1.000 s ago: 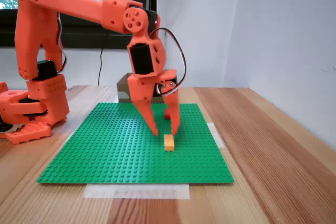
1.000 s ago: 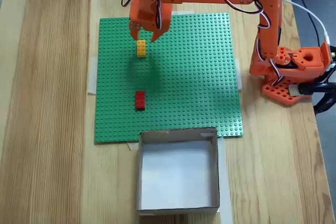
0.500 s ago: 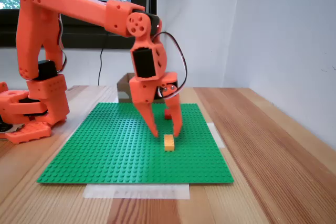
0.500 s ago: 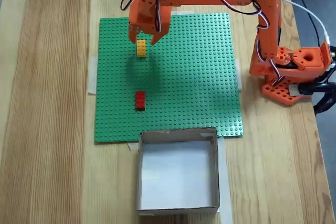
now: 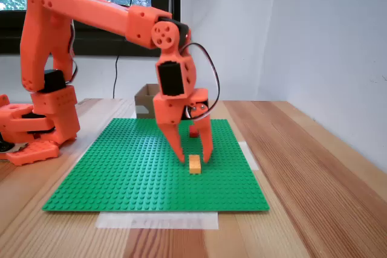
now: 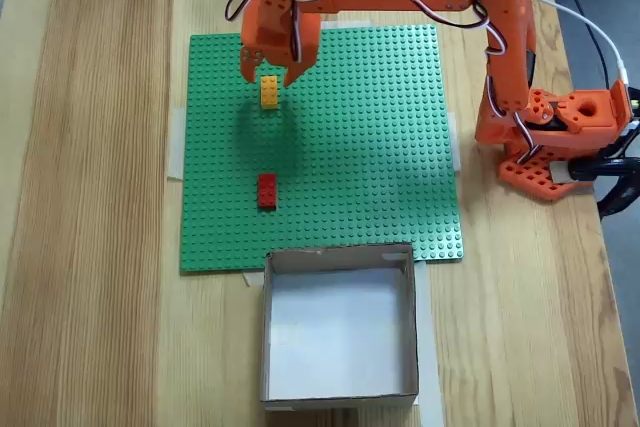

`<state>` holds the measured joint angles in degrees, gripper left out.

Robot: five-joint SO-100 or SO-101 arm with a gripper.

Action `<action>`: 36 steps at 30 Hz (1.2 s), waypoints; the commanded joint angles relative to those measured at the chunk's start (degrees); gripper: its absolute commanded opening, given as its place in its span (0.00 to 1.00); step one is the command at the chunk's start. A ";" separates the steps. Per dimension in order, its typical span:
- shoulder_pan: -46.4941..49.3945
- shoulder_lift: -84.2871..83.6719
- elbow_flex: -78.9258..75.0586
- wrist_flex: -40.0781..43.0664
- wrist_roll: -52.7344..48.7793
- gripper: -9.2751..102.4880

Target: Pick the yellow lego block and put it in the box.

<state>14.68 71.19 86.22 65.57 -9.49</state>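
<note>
The yellow lego block (image 5: 195, 164) (image 6: 269, 91) lay flat on the green studded baseplate (image 5: 121, 173) (image 6: 370, 147), near the plate's edge farthest from the box. The orange end effector (image 5: 195, 159) (image 6: 265, 78) hung just over it with its two fingers spread apart, one tip on each side of the block's far end and nothing held between them; whether the tips touched the block could not be told.

A red brick (image 6: 266, 191) (image 5: 193, 131) sat on the same plate, well apart from the yellow one and between it and the box. In the side-on fixed view it showed partly behind the fingers.

The box (image 6: 340, 257) (image 5: 144, 98) stood open just off the plate's edge on the wooden tabletop (image 6: 90, 197) (image 5: 314, 167), its pale floor bare. In the side-on fixed view only a corner of it appeared behind the arm.

The arm's orange base (image 6: 560, 137) (image 5: 36, 125) stood on the tabletop beside the plate, with the arm reaching across the plate. Strips of pale tape (image 5: 157, 220) (image 6: 176, 143) held the plate's edges to the tabletop.
</note>
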 commanded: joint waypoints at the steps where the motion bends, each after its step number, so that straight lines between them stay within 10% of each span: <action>1: 0.44 -0.18 -2.81 -0.09 0.09 0.24; 36: 0.09 -1.93 -2.81 -2.37 0.88 0.22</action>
<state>15.03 68.99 84.90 63.63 -8.53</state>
